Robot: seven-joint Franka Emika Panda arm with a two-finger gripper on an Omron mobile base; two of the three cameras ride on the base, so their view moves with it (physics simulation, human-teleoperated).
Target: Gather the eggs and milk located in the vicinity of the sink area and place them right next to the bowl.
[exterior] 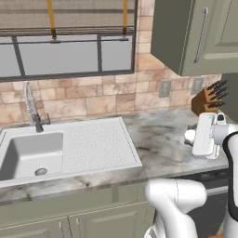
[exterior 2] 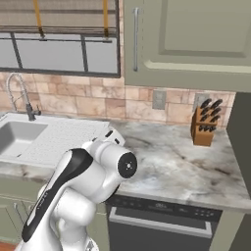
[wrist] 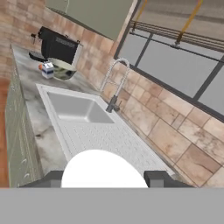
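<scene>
Milk (wrist: 47, 70) upright, egg (wrist: 40, 67) beside, both touching bowl (wrist: 64, 71), beyond sink (wrist: 76, 107).

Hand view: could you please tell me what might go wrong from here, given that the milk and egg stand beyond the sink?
1. The gripper's fingers are apart and far from the milk and egg. A swing across the sink could clip the tall faucet.
2. Egg, milk and bowl crowd together, so a nudge might set the egg rolling.
3. The knife block stands well behind the hand but could be bumped.
</scene>
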